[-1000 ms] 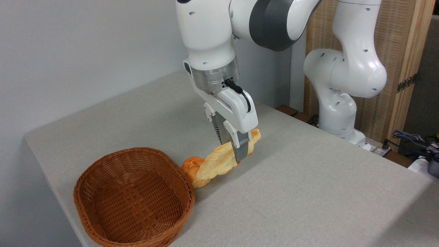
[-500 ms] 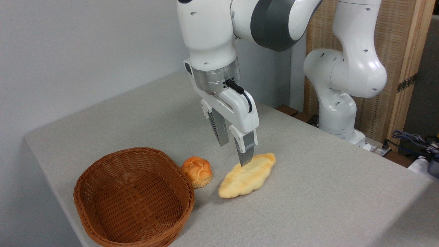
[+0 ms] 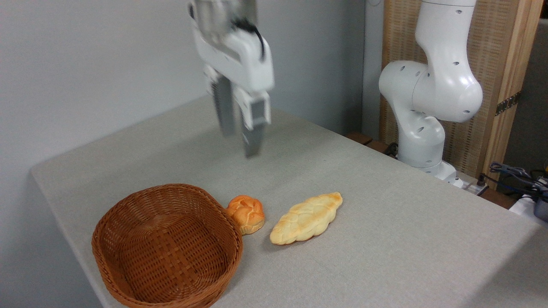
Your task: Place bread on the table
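the gripper (image 3: 239,143) hangs high above the table (image 3: 385,239), well clear of everything on it, fingers pointing down and slightly toward the camera. its two fingers stand apart with a visible gap and nothing between them. the whole hand is smeared by motion blur, so the finger (image 3: 251,128) edges and pads are hard to make out. the wrist and upper links run out of the top of the picture; only the arm's white base and lower joints (image 3: 428,98) show clearly, at the far right edge of the table.

the bread (image 3: 306,218), a long pale-yellow braided loaf with pointed ends, lies flat on the grey-beige cloth, angled from lower left to upper right, touching nothing. just to its left sits a small round orange-brown bun (image 3: 245,213), apart from the loaf by a narrow strip of cloth and pressed against the outer rim of the wicker basket (image 3: 167,246). the basket rim hides the bun's left edge. the basket's lower edge is cut off by the bottom of the picture, and it sits close to the table's near left edge.

open cloth stretches to the right of and in front of the loaf, and across the far half of the table under the gripper. cables and clutter (image 3: 520,179) lie beyond the right-hand edge.
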{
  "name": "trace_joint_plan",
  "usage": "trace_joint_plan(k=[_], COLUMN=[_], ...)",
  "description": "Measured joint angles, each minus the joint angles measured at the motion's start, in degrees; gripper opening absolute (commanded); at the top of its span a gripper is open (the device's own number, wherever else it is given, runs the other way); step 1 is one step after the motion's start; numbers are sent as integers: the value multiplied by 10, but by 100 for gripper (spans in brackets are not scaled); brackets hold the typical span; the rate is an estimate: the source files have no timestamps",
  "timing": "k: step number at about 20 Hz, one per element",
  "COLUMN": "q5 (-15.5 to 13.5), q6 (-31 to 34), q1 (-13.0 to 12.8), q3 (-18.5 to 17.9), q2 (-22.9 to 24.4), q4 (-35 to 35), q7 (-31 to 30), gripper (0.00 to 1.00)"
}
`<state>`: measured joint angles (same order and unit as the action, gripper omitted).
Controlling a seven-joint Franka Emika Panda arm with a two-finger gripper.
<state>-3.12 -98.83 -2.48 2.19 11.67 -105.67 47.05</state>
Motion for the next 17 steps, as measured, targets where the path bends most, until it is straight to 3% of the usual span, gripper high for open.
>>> trace_joint_plan(k=[3, 8, 17], q5=[0, 0, 0], q6=[27, 50, 56], q1=[-2, 1, 2], q3=[18, 17, 11], q2=[-43, -123, -130], q4=[70, 139, 155], q7=[-48, -48, -49], gripper=[100, 100, 100])
